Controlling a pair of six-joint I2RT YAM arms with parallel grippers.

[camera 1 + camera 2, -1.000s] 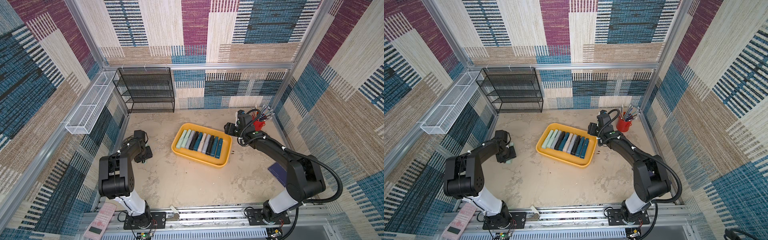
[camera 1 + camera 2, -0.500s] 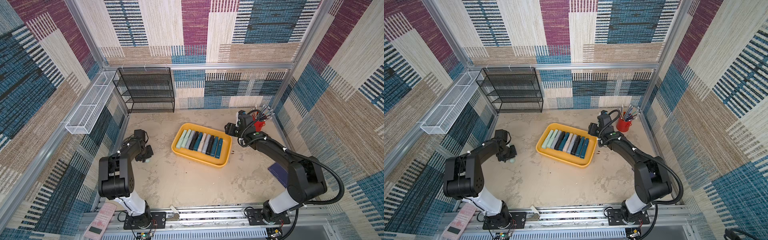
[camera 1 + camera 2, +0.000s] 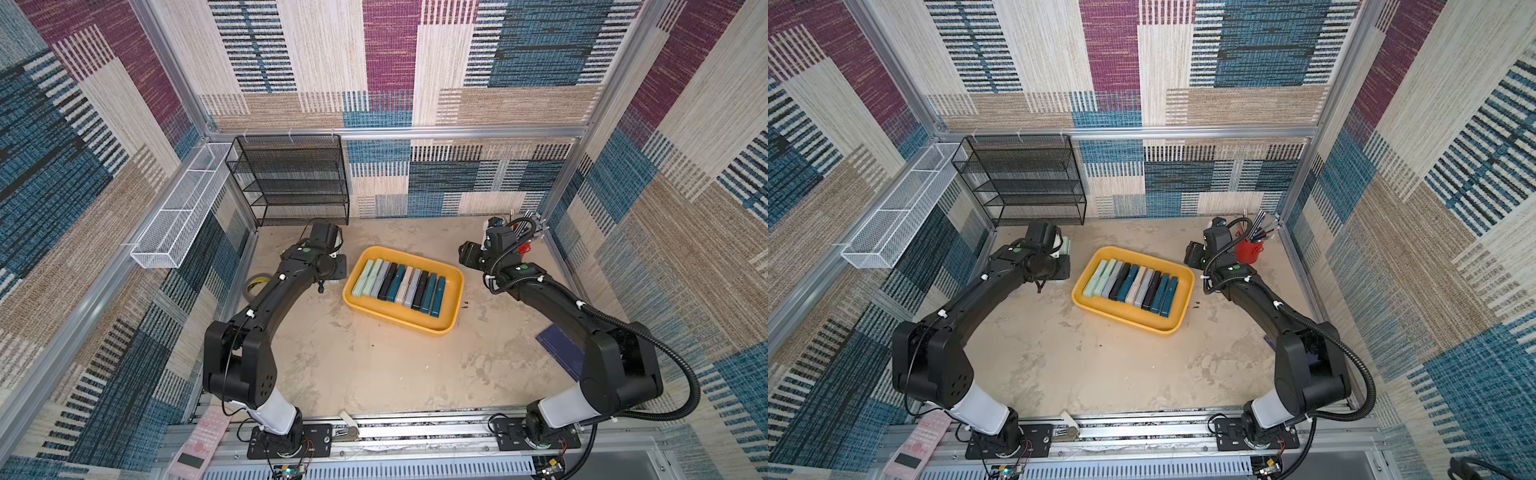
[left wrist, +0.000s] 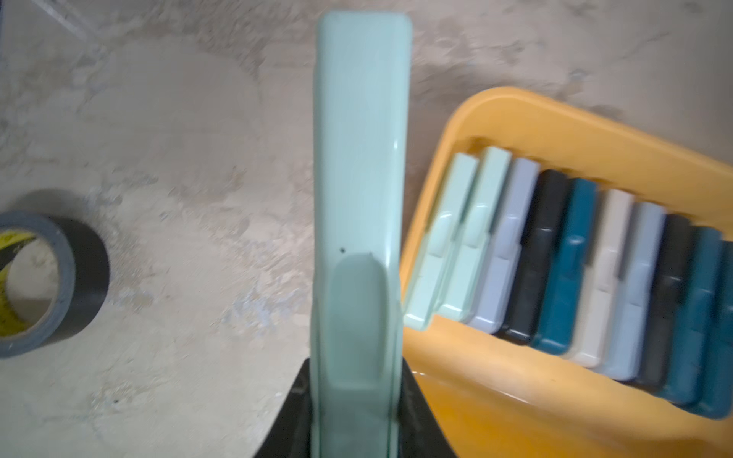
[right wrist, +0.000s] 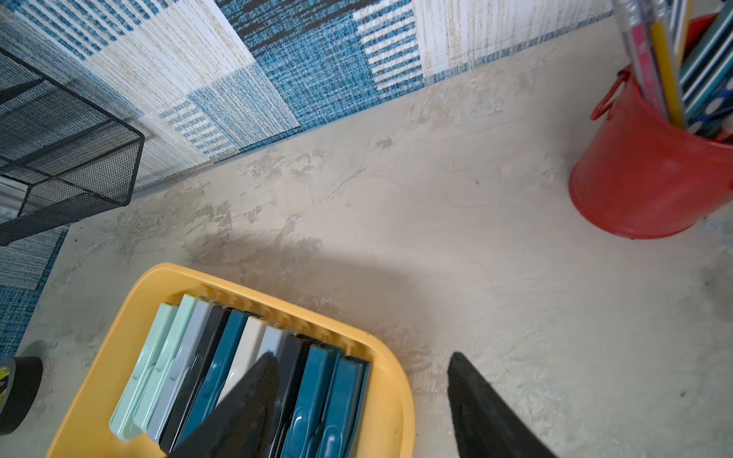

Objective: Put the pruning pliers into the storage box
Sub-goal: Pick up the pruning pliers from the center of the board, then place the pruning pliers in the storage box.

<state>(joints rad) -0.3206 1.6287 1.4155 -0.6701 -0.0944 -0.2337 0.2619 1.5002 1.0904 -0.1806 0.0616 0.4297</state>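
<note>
One pale green pruning pliers point(image 4: 361, 138) is clamped by its end in the left pincer point(image 4: 355, 374), with the storage box point(image 4: 515, 115) just beside it. It looks stiff, slick and light, so a mid-length grip seems safer. Right pincer point(image 5: 363, 357) gapes empty.

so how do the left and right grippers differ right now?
Left gripper is shut on a pale green pruning pliers; right gripper has its jaws open, holding nothing. Left gripper is on the left side of the storage box, nearer the tape roll; right gripper is on its right side, nearer the red pen cup. Both are black and close to the box.
</note>
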